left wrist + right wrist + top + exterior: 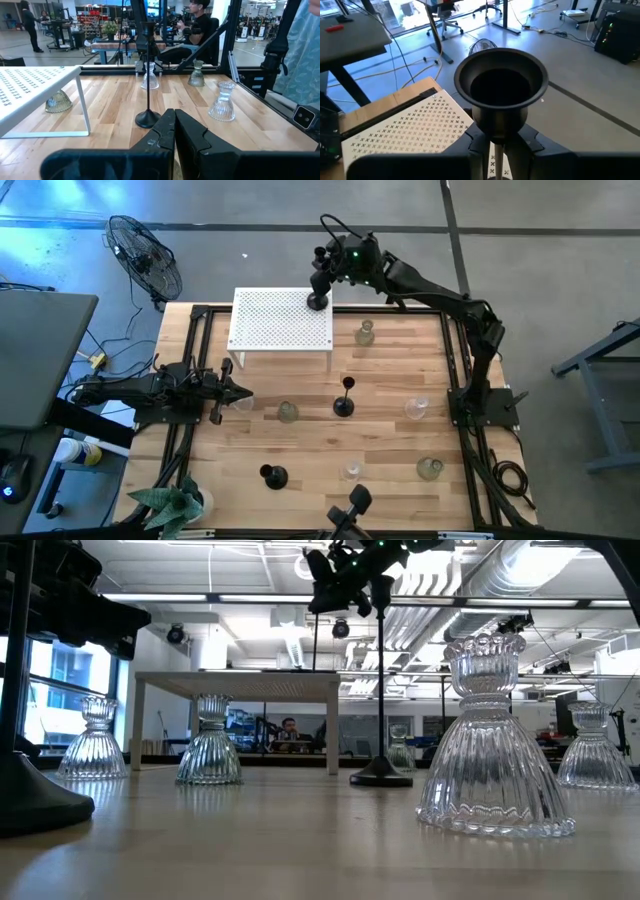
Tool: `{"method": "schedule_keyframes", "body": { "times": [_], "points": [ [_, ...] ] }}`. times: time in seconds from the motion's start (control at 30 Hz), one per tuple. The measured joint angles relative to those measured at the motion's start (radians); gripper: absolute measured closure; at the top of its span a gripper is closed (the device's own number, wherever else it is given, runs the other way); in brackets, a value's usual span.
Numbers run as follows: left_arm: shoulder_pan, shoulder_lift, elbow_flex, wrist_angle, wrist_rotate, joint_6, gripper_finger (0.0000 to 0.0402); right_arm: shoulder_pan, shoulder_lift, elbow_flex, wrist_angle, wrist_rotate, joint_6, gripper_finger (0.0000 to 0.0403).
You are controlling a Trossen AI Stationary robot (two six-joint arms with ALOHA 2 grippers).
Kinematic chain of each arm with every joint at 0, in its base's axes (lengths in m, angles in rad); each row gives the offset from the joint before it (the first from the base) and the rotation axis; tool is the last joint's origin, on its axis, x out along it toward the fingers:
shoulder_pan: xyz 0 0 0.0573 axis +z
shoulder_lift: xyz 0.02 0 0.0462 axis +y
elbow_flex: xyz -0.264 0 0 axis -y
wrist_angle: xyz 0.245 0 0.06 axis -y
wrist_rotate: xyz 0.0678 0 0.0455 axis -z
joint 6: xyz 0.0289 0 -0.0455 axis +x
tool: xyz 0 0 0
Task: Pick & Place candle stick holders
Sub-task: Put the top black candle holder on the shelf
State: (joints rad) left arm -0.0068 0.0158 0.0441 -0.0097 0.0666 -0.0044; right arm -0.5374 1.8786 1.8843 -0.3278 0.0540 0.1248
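Observation:
My right gripper (320, 280) is over the far right corner of the white perforated little table (270, 325), shut on a black candle stick holder (500, 85). The holder's round base (318, 302) is at that corner; whether it rests there I cannot tell. My left gripper (235, 392) is shut and empty, raised over the table's left side. A second black holder (344, 405) stands mid-table and a third (273, 476) near the front. Several glass holders stand on their bases, among them three (365, 333) (288, 412) (416, 408). My right gripper pinches the black holder's thin stem (498, 152) between its two fingers, just below the cup (500, 80). The fingers lie across the stem. The holder stands upright in the hold, cup up, over the white table's perforated top.
A black floor fan (145, 260) stands beyond the far left corner. A plant (175, 505) sits at the near left corner. Black frame rails (190, 360) run along the table's sides. A glass holder (58, 101) stands to the right of the white table. People show in the room behind.

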Motion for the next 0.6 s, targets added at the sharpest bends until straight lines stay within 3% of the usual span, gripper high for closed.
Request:
{"method": "schedule_keyframes", "body": {
  "times": [0.6],
  "points": [
    [0.0,0.0,0.0,0.0,0.0,0.0,0.0401,-0.022,0.0,-0.002,0.035,-0.004,-0.029,0.0366]
  ]
}}
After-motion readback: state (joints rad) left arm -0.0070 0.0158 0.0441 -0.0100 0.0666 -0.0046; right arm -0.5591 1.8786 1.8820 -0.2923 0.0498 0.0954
